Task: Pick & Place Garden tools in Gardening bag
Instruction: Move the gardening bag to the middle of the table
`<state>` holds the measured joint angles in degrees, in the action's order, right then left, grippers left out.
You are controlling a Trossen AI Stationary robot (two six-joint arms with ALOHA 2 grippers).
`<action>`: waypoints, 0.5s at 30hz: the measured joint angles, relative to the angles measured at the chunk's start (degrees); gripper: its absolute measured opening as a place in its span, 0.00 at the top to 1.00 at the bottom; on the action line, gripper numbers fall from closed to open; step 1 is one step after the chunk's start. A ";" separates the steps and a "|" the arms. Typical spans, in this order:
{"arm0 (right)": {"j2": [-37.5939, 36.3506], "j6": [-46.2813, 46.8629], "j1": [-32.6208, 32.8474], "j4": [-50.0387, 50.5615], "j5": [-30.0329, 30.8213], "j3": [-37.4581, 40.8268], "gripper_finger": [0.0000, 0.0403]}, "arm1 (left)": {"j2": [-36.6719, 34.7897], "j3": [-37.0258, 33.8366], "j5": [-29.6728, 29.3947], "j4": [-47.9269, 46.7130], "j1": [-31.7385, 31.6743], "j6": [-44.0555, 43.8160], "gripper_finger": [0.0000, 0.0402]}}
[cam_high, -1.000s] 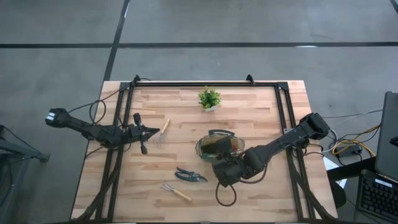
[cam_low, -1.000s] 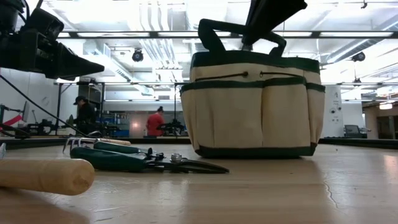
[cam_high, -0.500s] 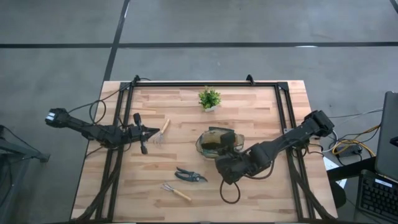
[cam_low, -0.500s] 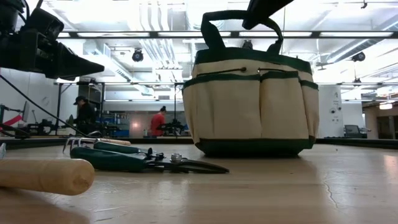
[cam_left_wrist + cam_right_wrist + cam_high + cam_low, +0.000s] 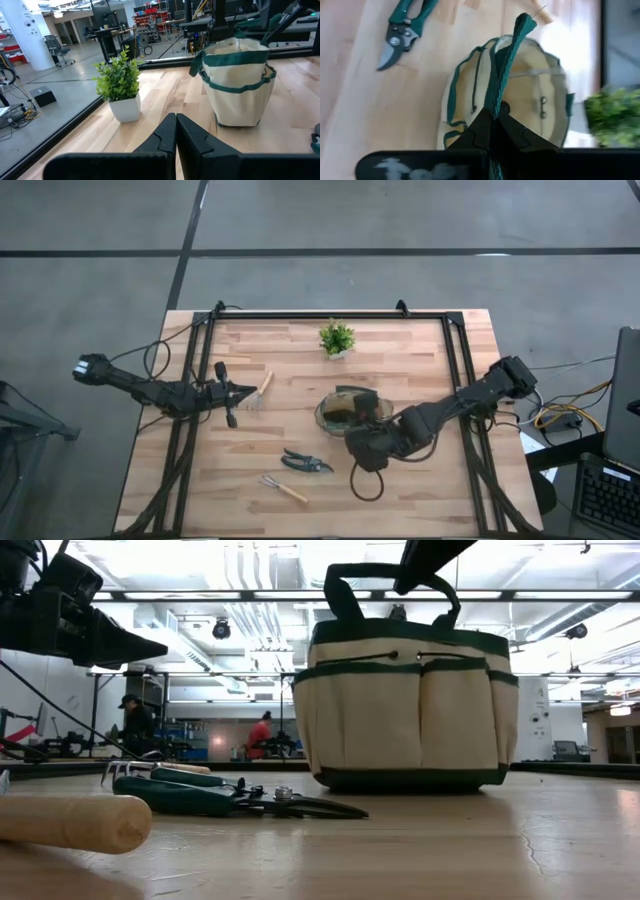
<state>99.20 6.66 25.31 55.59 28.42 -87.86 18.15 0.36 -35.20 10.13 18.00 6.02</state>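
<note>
The khaki gardening bag (image 5: 343,410) with green trim stands on its base at the table's middle (image 5: 405,710). My right gripper (image 5: 362,430) is above its near side, shut on one loop handle (image 5: 506,60). My left gripper (image 5: 245,392) is shut and empty, held above the table at the left, next to a wooden-handled rake (image 5: 263,387). Dark-handled pruning shears (image 5: 305,462) and a wooden-handled fork (image 5: 283,488) lie flat near the front. No glove shows. My right gripper pinches the bag's green loop handle (image 5: 495,106) between its two fingers, from above. The strap runs along the fingers and away from them toward the bag's rim. The handle (image 5: 440,585) is drawn up above the bag, whose base stays on the table.
A small green potted plant (image 5: 337,338) stands at the far middle and also shows in the left wrist view (image 5: 121,90). A black frame (image 5: 330,316) borders the table. Bare wood lies at the front right. People stand in the room behind (image 5: 262,735).
My right gripper has gone a little toward the table's far edge with the bag's handle. The bag has rocked on its base, leaned, and now stands more upright in nearly the same place.
</note>
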 joint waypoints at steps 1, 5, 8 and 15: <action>-0.10 0.42 -0.39 0.05 -1.14 0.01 0.98 | -0.02 0.00 0.00 0.00 0.00 0.00 0.97; -1.37 1.09 -1.61 1.02 -1.79 0.01 0.98 | -0.02 0.00 0.00 0.00 0.00 0.00 0.97; -2.77 3.40 -2.82 1.54 -2.82 0.01 0.98 | -0.01 0.00 0.00 0.00 0.00 0.00 0.97; -6.01 7.75 -6.33 1.62 -11.87 0.01 0.98 | 0.00 0.00 0.00 0.02 -0.02 0.00 0.97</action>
<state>93.19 14.41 18.98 57.21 16.55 -87.85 18.15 0.36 -35.20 10.15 17.98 6.02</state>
